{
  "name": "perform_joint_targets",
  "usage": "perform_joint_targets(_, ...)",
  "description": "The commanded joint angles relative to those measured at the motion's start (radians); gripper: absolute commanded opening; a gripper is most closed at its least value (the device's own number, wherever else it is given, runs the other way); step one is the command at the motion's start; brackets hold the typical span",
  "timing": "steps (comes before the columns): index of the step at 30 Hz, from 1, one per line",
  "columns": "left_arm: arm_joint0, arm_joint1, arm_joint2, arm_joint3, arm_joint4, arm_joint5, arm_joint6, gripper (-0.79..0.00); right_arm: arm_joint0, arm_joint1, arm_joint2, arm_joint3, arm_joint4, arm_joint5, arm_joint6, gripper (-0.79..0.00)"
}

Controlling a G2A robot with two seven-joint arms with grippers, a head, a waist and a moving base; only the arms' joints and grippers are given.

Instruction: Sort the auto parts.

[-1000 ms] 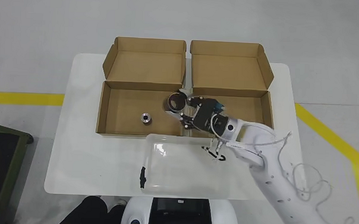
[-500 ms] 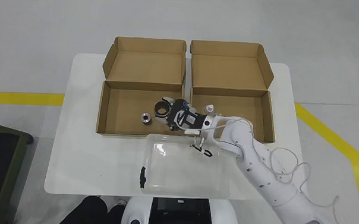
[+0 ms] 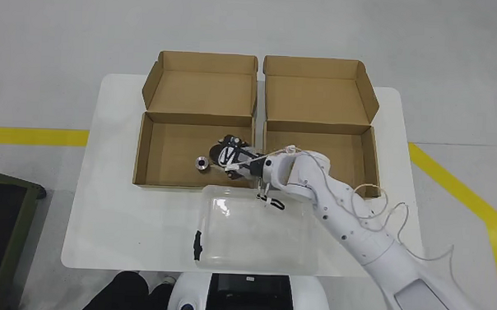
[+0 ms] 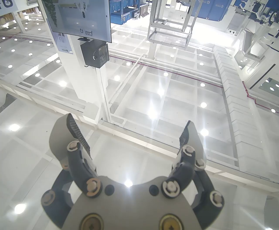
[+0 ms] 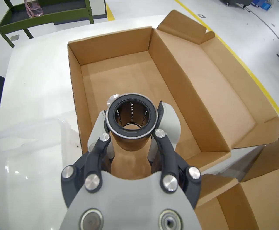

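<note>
My right gripper (image 5: 132, 113) is shut on a cylindrical steel bearing (image 5: 131, 128) with a black end ring and rows of small balls inside. It holds the bearing over the floor of the left cardboard box (image 5: 75, 91). From above, the right gripper (image 3: 232, 157) and the bearing (image 3: 225, 148) hang inside the left box (image 3: 162, 156), just right of a small silver part (image 3: 200, 162) lying on the box floor. That small part (image 5: 113, 96) peeks out behind the bearing. My left gripper (image 4: 129, 122) points up at the ceiling, open, with nothing between its fingers.
A second open cardboard box (image 3: 339, 154) stands to the right of the first. A clear plastic tray (image 3: 262, 234) lies in front of the boxes, with a small black part (image 3: 198, 244) at its left edge. White table (image 3: 107, 208) surrounds them.
My right arm has carried the bearing leftward, from the wall between the two boxes to well inside the left box, near the small silver part.
</note>
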Motion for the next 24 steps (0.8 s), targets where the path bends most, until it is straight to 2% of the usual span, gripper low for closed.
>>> perform_joint_targets(1,0.000,0.000,0.000,0.000,0.000,0.000,0.000,0.000,0.014,-0.009,-0.014,0.028,0.002,0.009,0.006,-0.785)
perform_joint_targets(7,0.000,0.000,0.000,0.000,0.000,0.000,0.000,0.000,0.047,-0.034,-0.043,0.100,0.001,0.030,0.013,-0.785)
perform_joint_targets(10,0.000,0.000,0.000,0.000,0.000,0.000,0.000,0.000,0.057,-0.043,-0.049,0.124,-0.001,0.033,0.015,-0.665)
perform_joint_targets(13,0.000,0.000,0.000,0.000,0.000,0.000,0.000,0.000,0.062,-0.049,-0.052,0.141,-0.002,0.032,0.015,-0.486)
perform_joint_targets(16,0.000,0.000,0.000,0.000,0.000,0.000,0.000,0.000,0.065,-0.054,-0.052,0.154,-0.005,0.031,0.014,-0.443)
perform_joint_targets(22,0.000,0.000,0.000,0.000,0.000,0.000,0.000,0.000,0.062,-0.060,-0.048,0.167,-0.008,0.025,0.013,-0.416)
perform_joint_targets(23,0.000,0.000,0.000,0.000,0.000,0.000,0.000,0.000,0.062,-0.061,-0.045,0.167,-0.008,0.024,0.013,-0.369)
perform_joint_targets(24,0.000,0.000,0.000,0.000,0.000,0.000,0.000,0.000,0.060,-0.061,-0.042,0.165,-0.006,0.022,0.011,-0.280)
